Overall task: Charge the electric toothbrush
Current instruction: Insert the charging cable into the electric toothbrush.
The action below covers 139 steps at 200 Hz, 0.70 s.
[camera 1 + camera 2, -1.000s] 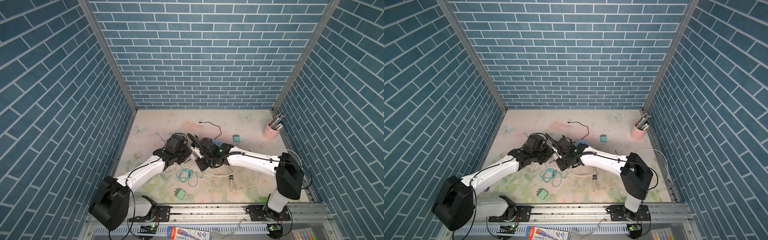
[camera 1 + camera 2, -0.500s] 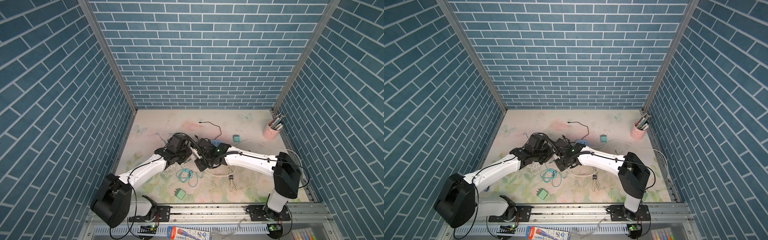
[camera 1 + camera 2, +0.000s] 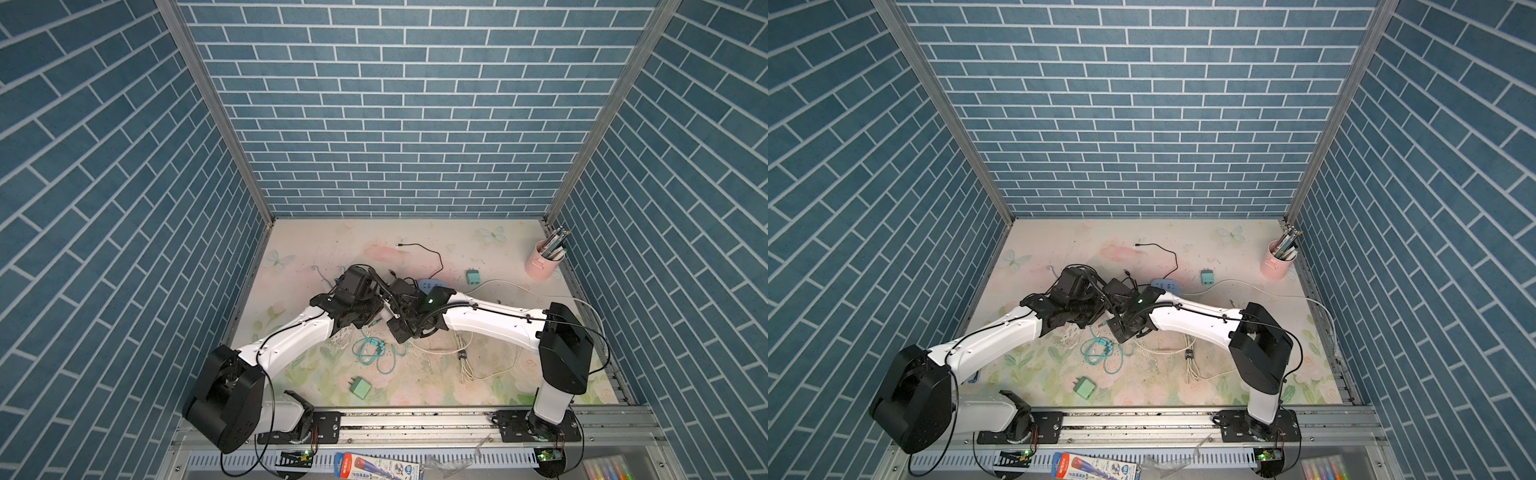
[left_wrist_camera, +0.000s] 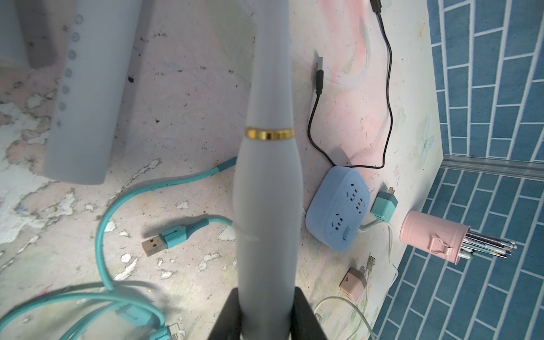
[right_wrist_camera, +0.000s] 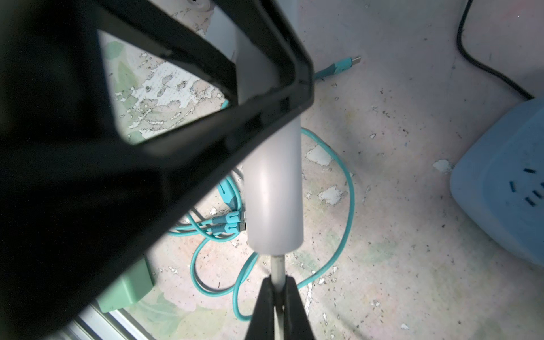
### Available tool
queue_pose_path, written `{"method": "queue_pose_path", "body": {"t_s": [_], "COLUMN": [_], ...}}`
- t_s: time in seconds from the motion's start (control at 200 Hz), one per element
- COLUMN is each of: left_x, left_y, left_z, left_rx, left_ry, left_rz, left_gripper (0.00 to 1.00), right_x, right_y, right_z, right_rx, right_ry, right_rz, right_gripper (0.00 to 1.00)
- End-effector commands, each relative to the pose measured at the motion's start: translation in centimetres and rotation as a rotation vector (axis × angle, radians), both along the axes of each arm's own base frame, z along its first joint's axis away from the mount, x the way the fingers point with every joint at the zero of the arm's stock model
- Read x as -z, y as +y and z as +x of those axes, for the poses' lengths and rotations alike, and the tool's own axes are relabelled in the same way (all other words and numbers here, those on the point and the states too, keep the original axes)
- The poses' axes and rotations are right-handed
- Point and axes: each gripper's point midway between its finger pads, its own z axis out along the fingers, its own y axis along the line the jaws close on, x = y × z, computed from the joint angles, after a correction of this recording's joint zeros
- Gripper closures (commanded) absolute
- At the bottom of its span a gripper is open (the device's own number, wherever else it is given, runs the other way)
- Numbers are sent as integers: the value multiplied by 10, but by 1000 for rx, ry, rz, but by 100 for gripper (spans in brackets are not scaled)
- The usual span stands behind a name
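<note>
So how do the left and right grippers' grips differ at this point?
The left gripper clamps the toothbrush round its thick grey handle, jaws apart; the right gripper pinches only the thin white stem at that handle's flat end, jaws almost together. The left gripper grips partway along the handle, the right gripper beyond its end. Both are shut on something.

- Table (image 3: pixel 316 249): I read a floral mat, pale pink and green, with the print flaked to white patches near the middle.
- Power strip (image 3: pixel 432 285), blue, lies flat at centre back.
- Black cable (image 3: pixel 428 251) meets the strip's edge; its loose end lies further back.
- Teal adapter (image 3: pixel 472 276) sits just right of the strip, and the left wrist view shows a pink adapter (image 4: pixel 353 282) near it.
- Teal cable (image 3: pixel 374 351) is loosely coiled mid-table.
- White cable (image 3: pixel 462 357) is bundled right of that coil.
- Green adapter (image 3: pixel 360 388) lies alone near the front.
- Pink cup (image 3: pixel 542 266) of pens stands upright in the back right corner.
</note>
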Motion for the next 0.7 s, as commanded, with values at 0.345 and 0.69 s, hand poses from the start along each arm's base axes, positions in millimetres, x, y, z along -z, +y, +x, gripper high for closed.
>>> {"method": "queue_pose_path", "body": {"t_s": [0.345, 0.69], "left_x": [-5, -9], "left_y": [-24, -31], "left_z": [-11, -18], "left_rx": [75, 96], "left_ry": [26, 31], "left_rz": [-50, -71], "left_gripper": [100, 100], "right_x": [-13, -27], "right_y": [9, 7], "right_z": [13, 22], "right_rx": [22, 47], "right_ry": [-84, -162], "right_rz": [29, 89], "right_gripper": [100, 100]}}
